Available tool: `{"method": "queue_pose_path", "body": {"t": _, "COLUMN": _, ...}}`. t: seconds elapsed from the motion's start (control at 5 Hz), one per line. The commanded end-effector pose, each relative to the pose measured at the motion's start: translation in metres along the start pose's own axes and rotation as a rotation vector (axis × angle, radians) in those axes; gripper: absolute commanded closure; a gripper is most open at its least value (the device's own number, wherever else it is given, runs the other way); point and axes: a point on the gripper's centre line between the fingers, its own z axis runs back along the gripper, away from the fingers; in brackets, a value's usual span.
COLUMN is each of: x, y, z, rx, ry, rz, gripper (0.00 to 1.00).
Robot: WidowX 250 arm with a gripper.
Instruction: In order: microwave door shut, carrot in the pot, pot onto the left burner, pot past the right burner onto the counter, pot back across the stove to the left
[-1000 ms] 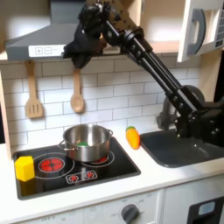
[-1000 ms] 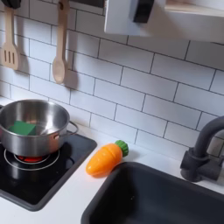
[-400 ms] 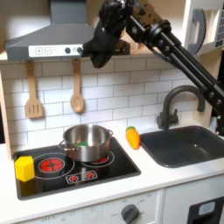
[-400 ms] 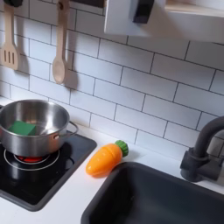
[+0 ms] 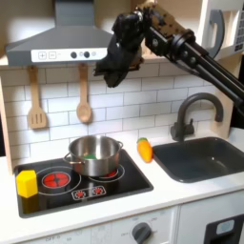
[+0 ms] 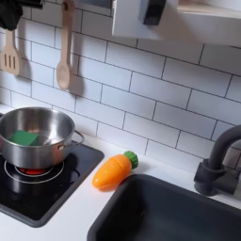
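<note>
The claw (image 5: 116, 72) has swung rightward across the tiled wall, high above the stove (image 5: 81, 180), its jaws unreadable, nearing the carrot (image 5: 144, 150) lying on the counter (image 5: 181, 195) just off the stove's right edge, so pickup seems next.

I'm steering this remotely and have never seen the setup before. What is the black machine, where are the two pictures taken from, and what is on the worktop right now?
The black machine is a robot arm; its gripper hangs high in front of the tiled wall, beside the range hood, in the first exterior view. I cannot tell whether it is open or shut. That view faces the toy kitchen from the front. The second exterior view is a closer look at the area between stove and sink. The pot sits on the stove, over the burner on the first exterior view's right, with something green inside. The carrot lies on the counter between stove and sink. A yellow block stands at the stove's other end.
</note>
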Motion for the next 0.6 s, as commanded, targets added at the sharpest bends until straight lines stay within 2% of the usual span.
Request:
{"method": "queue_pose_path", "body": {"t": 0.0, "x": -0.025, "y": -0.003, "z": -0.018, "rx": 0.003, "ry": 0.075, "rz": 0.011, "gripper": 1.0}}
{"method": "queue_pose_path", "body": {"t": 0.4, "x": -0.048, "y": 0.0, "z": -0.02, "rx": -0.004, "ry": 0.17, "rz": 0.006, "gripper": 1.0}}
